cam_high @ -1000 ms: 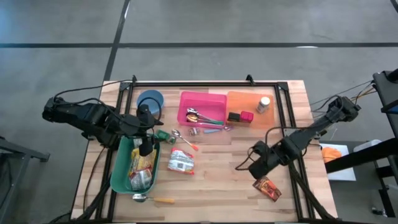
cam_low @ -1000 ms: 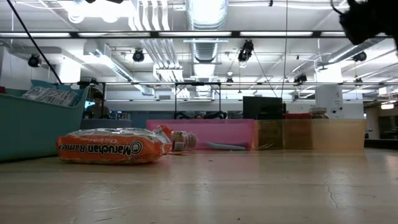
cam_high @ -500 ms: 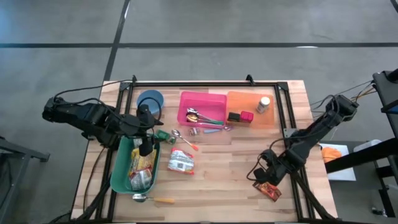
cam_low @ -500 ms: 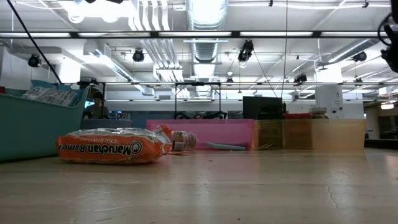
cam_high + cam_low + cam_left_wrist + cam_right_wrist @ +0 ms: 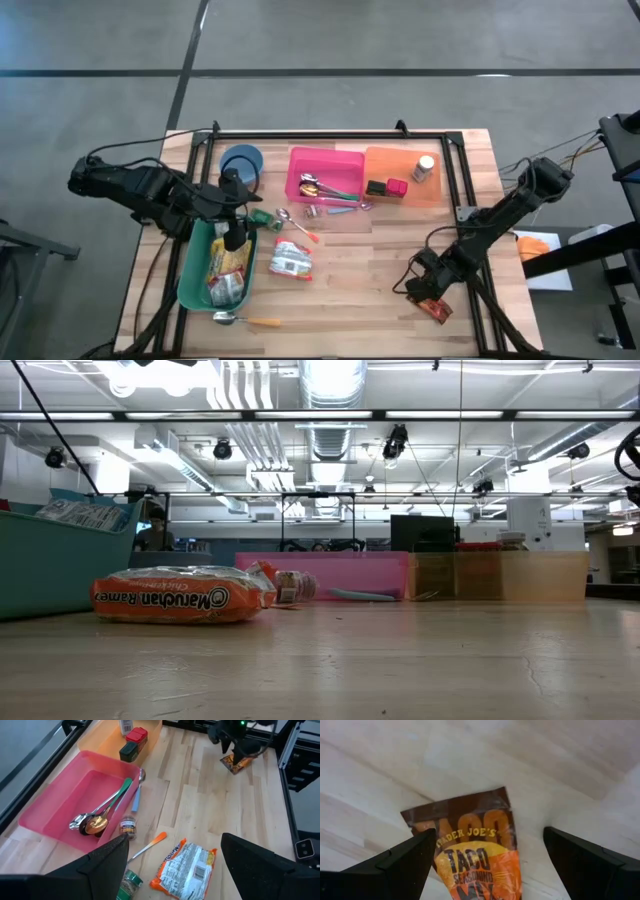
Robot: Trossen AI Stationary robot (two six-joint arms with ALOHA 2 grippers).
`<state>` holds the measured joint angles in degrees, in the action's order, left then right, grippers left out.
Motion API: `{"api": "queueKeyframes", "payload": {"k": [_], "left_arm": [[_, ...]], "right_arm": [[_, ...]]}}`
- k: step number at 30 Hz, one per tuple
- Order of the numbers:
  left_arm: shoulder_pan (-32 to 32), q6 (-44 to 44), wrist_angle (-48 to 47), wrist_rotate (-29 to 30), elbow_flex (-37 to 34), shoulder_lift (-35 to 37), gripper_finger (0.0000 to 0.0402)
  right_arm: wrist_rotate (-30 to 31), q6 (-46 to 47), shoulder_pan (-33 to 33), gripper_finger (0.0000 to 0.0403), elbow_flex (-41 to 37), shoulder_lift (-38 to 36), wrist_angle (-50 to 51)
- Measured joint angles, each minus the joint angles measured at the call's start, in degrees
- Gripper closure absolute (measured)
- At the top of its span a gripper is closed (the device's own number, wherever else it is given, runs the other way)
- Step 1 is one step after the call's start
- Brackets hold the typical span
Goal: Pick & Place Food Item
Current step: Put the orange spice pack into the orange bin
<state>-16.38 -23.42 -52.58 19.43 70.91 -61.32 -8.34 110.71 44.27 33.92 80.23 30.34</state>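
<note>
right gripper poised over a taco seasoning packet

in the high view, the taco seasoning packet (image 5: 436, 306) lay flat on the wooden table (image 5: 360, 270) in the lower right of the frame, well apart from the other items. the right gripper (image 5: 421, 293) sat directly over the packet's upper left end, pointing steeply down. in the right wrist view, the packet (image 5: 479, 851) filled the middle of the frame, lying between the two dark fingers (image 5: 395, 865), which stood wide apart on either side of it. the fingers held nothing, and contact with the packet could not be told.

the left gripper (image 5: 233, 235) hung at the left of the high view, above the teal bin (image 5: 190, 275), fingers spread and empty. right of the bin lay a ramen packet (image 5: 292, 260). a pink tray (image 5: 325, 160) with spoons and an orange tray (image 5: 400, 160) sat along the upper middle of the table.
</note>
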Motion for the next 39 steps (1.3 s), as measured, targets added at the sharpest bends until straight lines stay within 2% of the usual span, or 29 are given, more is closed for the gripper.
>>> {"api": "queueKeyframes", "payload": {"k": [5,8,18,24,26,30,35,39], "left_arm": [[0.02,-0.64,-0.01,-0.06,0.00,0.00,0.0084],[0.02,-0.64,-0.01,-0.05,0.00,0.00,0.0084],[0.02,-0.69,-0.03,0.03,0.00,0.00,0.0084],[0.02,-0.81,-0.01,0.04,0.00,0.00,0.0084],[0.02,-0.81,-0.03,0.04,0.00,0.00,0.0084],[0.02,-1.49,-0.01,0.06,0.00,-0.03,0.0085],[-0.02,-12.16,1.04,0.10,-0.07,-0.07,0.0085],[-0.02,-14.76,4.34,0.71,-1.18,-0.04,0.0085]], "right_arm": [[-0.86,-4.51,0.06,0.0038,4.18,4.88,1.99],[-1.05,-5.57,0.09,0.0063,7.69,7.53,5.27],[-1.78,-7.01,0.22,0.0230,13.09,15.18,6.60],[-0.48,-9.34,0.24,0.0338,15.51,15.67,8.73],[1.83,-10.38,0.30,0.0373,16.87,15.08,11.33],[9.12,-12.15,0.20,0.0381,20.87,14.01,16.51],[16.51,-16.53,-0.02,0.0381,26.18,14.01,19.92],[24.29,-22.83,-0.93,0.0382,30.47,14.43,19.88]]}}
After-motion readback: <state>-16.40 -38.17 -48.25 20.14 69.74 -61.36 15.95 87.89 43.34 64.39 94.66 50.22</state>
